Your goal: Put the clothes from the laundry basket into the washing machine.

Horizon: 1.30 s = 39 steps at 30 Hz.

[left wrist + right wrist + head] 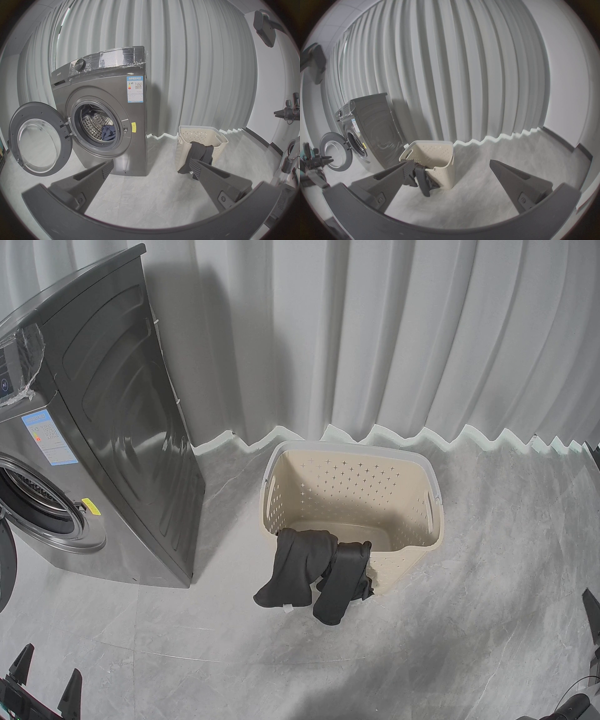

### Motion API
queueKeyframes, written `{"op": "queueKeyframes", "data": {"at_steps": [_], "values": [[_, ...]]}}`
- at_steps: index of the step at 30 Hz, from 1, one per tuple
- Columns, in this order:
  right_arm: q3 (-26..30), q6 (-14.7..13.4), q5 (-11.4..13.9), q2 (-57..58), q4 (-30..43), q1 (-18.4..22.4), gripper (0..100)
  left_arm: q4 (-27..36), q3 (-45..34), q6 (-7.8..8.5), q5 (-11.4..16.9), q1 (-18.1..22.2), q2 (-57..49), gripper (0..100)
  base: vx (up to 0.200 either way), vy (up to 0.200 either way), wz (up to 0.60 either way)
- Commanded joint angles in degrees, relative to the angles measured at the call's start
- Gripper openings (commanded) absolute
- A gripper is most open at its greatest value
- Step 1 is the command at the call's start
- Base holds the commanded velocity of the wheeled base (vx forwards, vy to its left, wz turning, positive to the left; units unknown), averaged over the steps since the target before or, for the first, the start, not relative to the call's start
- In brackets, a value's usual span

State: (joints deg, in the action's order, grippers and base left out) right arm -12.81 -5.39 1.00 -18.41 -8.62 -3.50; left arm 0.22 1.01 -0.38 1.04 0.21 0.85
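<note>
Both of mine hang low over the grey marbled floor (pixel 437 627), empty. My left pincer (pixel 150 162) is spread wide, and my right pincer (pixel 450 162) is just as wide.

Around me: a white pleated curtain (pixel 375 334) runs along the back. The cream perforated plastic laundry basket (pixel 356 490) sits upright near it. The dark grey front-loading washing machine (pixel 112 446) stands to my left, with a strip of floor between it and the basket. Its round door (pixel 37 139) is swung fully open on the side away from the basket, and a dark blue cloth (pixel 108 132) lies in the drum. Open floor lies between me and both.

The dark grey garment (pixel 312 574) is draped over the basket's near rim, at the corner closer to the machine. Its long axis runs down the outside wall, with two limp lobes pointing at the floor on my side and the top end tucked inside. Can't tell if the ends touch the floor.
</note>
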Motion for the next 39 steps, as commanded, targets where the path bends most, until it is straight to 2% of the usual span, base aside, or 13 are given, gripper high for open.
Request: {"op": "queueKeyframes", "data": {"at_steps": [1, 13, 16, 18, 22, 23, 26, 31, 39], "values": [[-2.6, -7.5, 1.6, -27.3, -5.4, -7.8, 100, 0.0, -0.8, -0.41, 0.0, 0.0, -0.9, 100, 0.000, 0.000, 0.00], [-3.1, -8.3, 1.1, -53.0, -19.3, -13.6, 100, 0.0, -0.8, -0.24, 0.0, 0.0, -0.9, 100, 0.000, 0.000, 0.00], [-2.8, -8.5, 1.0, -57.9, -23.3, -14.0, 100, 0.0, -0.8, -0.33, 0.0, 0.0, -0.9, 100, 0.000, 0.000, 0.00], [-2.9, -9.5, 0.9, -60.4, -25.3, -14.6, 100, 0.0, -0.8, -0.33, 0.0, 0.0, -0.9, 100, 0.000, 0.000, 0.00], [-3.2, -10.5, 0.0, -63.6, -27.4, -15.7, 100, 0.0, -0.8, -0.33, 0.0, 0.0, -0.9, 100, 0.000, 0.000, 0.00], [-3.4, -10.7, -1.1, -66.0, -29.0, -16.7, 100, 0.0, -0.8, -0.24, 0.0, 0.0, -0.9, 100, 0.000, 0.000, 0.00], [-3.7, -10.9, -2.2, -69.0, -31.8, -17.9, 100, 0.0, -0.8, -0.24, 0.0, 0.0, -0.9, 100, 0.000, 0.000, 0.00], [-3.7, -11.2, -2.8, -72.3, -36.3, -19.0, 100, 0.0, -0.8, -0.33, 0.0, 0.0, -0.9, 100, 0.000, 0.000, 0.00], [-5.1, -12.3, -2.9, -75.1, -37.1, -21.6, 100, 0.0, -0.8, 0.03, 0.0, 0.0, -0.9, 100, 0.000, 0.000, 0.00]]}}
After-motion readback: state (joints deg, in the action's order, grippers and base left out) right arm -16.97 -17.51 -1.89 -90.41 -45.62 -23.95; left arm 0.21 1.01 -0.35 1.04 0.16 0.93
